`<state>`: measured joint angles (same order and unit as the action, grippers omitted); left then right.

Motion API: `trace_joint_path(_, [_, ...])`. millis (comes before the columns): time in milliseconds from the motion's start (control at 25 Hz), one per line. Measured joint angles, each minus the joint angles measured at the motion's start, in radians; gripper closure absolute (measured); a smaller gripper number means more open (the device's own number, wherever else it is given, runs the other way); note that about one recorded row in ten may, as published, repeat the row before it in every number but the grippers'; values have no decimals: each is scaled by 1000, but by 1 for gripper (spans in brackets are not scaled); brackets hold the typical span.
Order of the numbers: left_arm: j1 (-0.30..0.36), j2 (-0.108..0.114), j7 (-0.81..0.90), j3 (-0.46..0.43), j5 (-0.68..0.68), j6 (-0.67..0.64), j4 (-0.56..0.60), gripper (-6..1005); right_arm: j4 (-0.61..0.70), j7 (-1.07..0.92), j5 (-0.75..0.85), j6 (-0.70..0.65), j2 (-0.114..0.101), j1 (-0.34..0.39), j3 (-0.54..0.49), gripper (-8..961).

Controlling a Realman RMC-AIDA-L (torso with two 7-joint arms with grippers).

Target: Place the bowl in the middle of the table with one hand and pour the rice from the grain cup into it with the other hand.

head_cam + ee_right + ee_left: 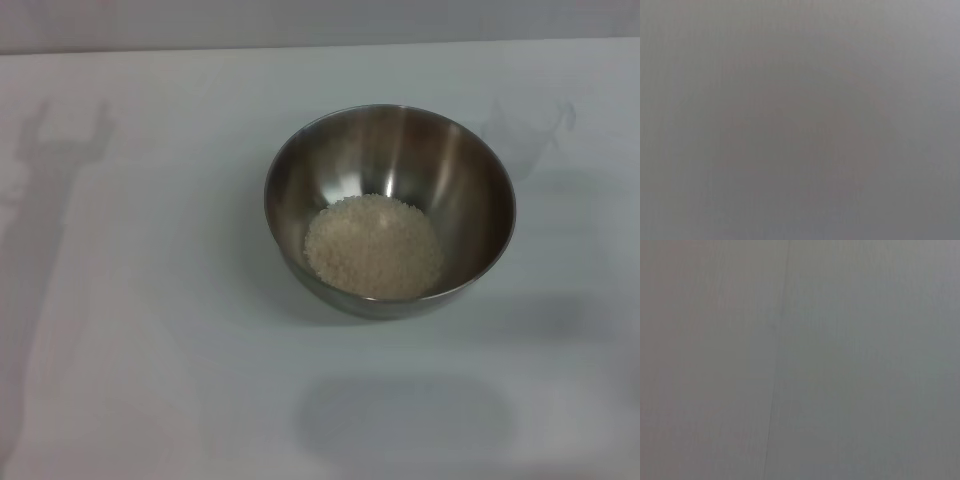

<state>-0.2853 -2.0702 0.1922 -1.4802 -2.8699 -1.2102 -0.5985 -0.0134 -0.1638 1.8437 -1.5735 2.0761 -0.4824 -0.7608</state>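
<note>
The stainless-steel bowl stands upright near the middle of the white table. A pale mound of rice lies in its bottom. A faint shadow falls on the table just behind the bowl to the right. Neither gripper shows in the head view. A fork-shaped shadow falls on the table at the far left. Both wrist views show only a plain grey surface.
The table's far edge runs across the top of the head view. A soft shadow patch lies on the table in front of the bowl. Nothing else stands on the table.
</note>
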Motion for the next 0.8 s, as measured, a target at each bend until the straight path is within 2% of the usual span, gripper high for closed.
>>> trace_joint_path(280, [-11, -1, 2, -2, 2, 0, 10, 203, -32, 112, 6, -2, 2, -17, 7, 321])
trace_joint_path(800, [-17, -1, 3, -2, 24, 0, 21, 203, -42, 108, 5, 3, 0, -39, 5, 322])
